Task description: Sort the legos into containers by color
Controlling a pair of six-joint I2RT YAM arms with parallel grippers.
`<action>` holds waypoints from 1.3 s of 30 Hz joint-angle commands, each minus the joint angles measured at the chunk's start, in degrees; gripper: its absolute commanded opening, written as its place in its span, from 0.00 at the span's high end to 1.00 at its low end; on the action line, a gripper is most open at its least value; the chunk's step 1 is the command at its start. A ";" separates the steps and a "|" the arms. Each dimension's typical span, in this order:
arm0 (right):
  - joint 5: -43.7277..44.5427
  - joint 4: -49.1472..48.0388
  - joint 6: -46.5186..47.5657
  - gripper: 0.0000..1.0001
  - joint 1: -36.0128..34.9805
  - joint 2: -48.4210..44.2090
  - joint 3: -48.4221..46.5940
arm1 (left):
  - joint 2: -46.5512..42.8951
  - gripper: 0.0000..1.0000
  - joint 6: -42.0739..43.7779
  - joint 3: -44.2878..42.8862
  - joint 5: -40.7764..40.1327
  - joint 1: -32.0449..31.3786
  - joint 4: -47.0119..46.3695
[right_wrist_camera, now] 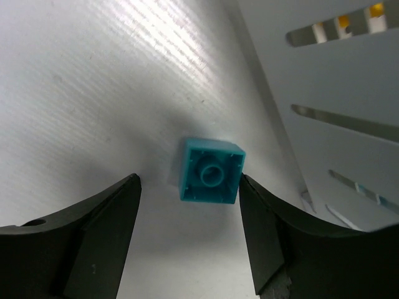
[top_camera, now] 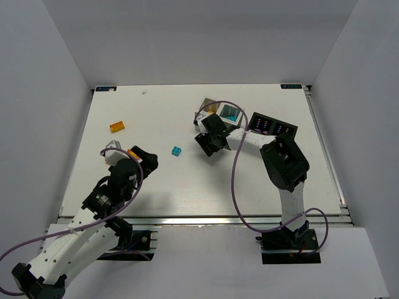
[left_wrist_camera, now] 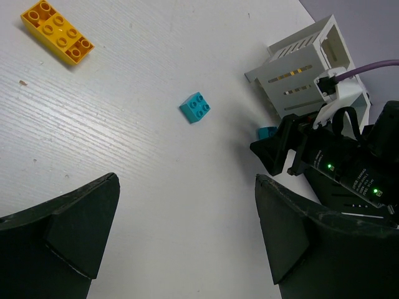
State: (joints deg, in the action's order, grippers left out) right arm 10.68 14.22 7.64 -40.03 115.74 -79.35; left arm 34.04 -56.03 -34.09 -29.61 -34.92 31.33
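The right gripper [right_wrist_camera: 189,193] stands open, fingers straddling an upturned cyan brick [right_wrist_camera: 211,171] on the table [right_wrist_camera: 75,93], the white container [right_wrist_camera: 324,75] at two o'clock (placed so, I judge, for a grasp). The left gripper [left_wrist_camera: 187,237], open and empty, faces a loose cyan brick [left_wrist_camera: 195,108] at twelve o'clock.

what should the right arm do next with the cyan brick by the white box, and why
Probably close the right pincer on the cyan brick, perhaps after easing down a little. The brick lies on the table between the open fingers, right beside the white container, and is not yet gripped.
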 commanded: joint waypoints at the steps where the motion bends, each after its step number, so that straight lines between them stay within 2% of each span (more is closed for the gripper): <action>1: 2.06 -3.76 -0.43 0.31 0.83 0.62 -2.30 | -0.20 0.02 -0.66 0.25 -1.07 0.29 0.83; 7: 0.58 -4.11 -1.57 0.34 2.06 2.03 -2.30 | 0.06 0.02 -0.66 0.34 -1.16 0.29 0.49; 10: -1.09 -4.81 -1.66 0.41 2.15 1.86 -1.51 | 0.58 0.02 -0.57 0.25 -1.16 0.29 0.22; 11: -1.62 -4.99 -1.75 0.46 2.06 1.68 -1.25 | 0.67 0.02 -0.48 0.25 -1.07 0.29 0.13; 13: -3.11 -5.69 -1.49 0.52 2.06 1.15 -0.19 | 1.11 0.02 -0.40 0.16 -1.07 0.29 -0.13; 15: -5.47 -6.39 -1.31 0.63 2.06 0.63 0.94 | 1.38 0.02 -0.40 0.16 -0.98 0.29 -0.31; 16: -6.36 -7.00 -0.79 0.68 2.06 0.10 1.65 | 1.46 0.02 -0.48 0.25 -0.98 0.29 -0.39; 17: -7.50 -7.71 -0.52 0.80 2.06 -1.38 2.44 | 1.47 0.02 -0.48 0.25 -0.89 0.29 -0.48; 20: -12.59 -8.77 0.44 0.98 2.15 -5.17 4.82 | 1.29 0.03 -0.57 0.34 -0.72 0.29 -0.40; 23: -18.92 -7.54 3.94 1.00 2.06 -10.26 5.87 | 1.03 0.05 -0.66 0.60 -0.63 0.29 -0.57; 26: -30.76 -5.00 9.48 1.00 2.85 -16.76 6.14 | 1.03 0.06 -0.83 0.86 -0.54 0.29 -0.75; 27: -37.59 -4.90 12.02 1.00 4.33 -18.69 6.40 | 1.11 0.07 -0.92 0.86 -0.63 0.29 -0.75; 28: -39.57 -5.34 12.66 1.00 4.96 -21.84 6.66 | 1.11 0.07 -0.92 0.86 -0.63 0.29 -0.92; 32: -39.68 -5.70 12.14 1.00 8.90 -23.46 2.29 | 1.64 0.08 -0.40 0.43 -0.72 0.29 -1.36; 36: -39.43 -6.39 4.69 1.00 14.80 -21.79 -2.11 | 2.69 0.08 0.31 0.07 0.25 0.29 -2.24; 39: -38.63 -5.87 2.56 1.00 18.40 -19.51 -4.84 | 3.22 0.08 0.22 0.16 0.86 0.29 -2.94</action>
State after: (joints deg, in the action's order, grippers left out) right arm -27.44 8.34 13.78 -24.25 94.13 -81.43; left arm 36.93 -56.40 -33.67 -29.30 -34.92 29.78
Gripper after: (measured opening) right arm 0.427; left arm 0.918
